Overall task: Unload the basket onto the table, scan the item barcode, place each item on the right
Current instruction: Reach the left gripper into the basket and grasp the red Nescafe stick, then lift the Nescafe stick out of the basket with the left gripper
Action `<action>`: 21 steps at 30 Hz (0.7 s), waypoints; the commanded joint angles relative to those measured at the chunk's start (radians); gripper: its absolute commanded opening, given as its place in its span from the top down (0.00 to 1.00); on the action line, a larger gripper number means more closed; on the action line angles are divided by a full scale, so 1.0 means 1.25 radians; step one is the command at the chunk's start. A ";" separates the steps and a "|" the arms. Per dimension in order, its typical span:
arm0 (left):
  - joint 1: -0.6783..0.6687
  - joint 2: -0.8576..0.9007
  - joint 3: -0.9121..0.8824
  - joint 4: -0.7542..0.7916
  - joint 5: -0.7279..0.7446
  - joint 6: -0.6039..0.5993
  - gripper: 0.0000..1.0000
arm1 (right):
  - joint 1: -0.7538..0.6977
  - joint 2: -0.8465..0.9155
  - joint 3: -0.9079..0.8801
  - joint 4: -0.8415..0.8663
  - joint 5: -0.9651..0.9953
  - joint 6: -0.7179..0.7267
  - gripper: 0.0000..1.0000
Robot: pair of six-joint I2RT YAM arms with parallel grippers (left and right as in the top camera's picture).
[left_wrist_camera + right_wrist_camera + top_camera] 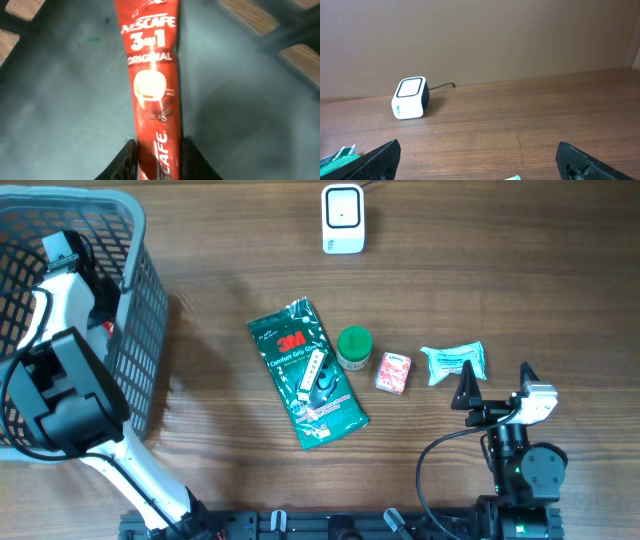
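Note:
In the left wrist view a red Nescafe 3-in-1 sachet [152,75] lies lengthwise on the grey basket floor. My left gripper [157,146] is shut on its near end, one black finger pressed against each side. From overhead, the left arm reaches down into the grey basket [140,310], and only a sliver of the red sachet [108,327] shows beside it. The white barcode scanner [342,218] stands at the table's far edge, also seen as the scanner [410,97] in the right wrist view. My right gripper [477,147] is open and holds nothing.
A green 3M package [305,375], a green-lidded jar [354,347], a small pink box [393,372] and a teal packet [454,362] lie in a row mid-table. The right gripper [495,380] sits just in front of the teal packet.

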 commanded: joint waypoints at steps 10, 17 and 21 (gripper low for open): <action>0.005 -0.105 -0.032 -0.085 0.017 0.012 0.96 | 0.001 -0.004 -0.001 0.002 0.008 0.002 0.00; 0.015 -0.349 -0.032 -0.046 0.194 -0.037 0.96 | 0.001 -0.004 -0.001 0.002 0.008 0.001 0.00; 0.019 -0.374 -0.032 -0.066 0.090 -0.191 0.74 | 0.001 -0.004 -0.001 0.002 0.008 0.002 0.00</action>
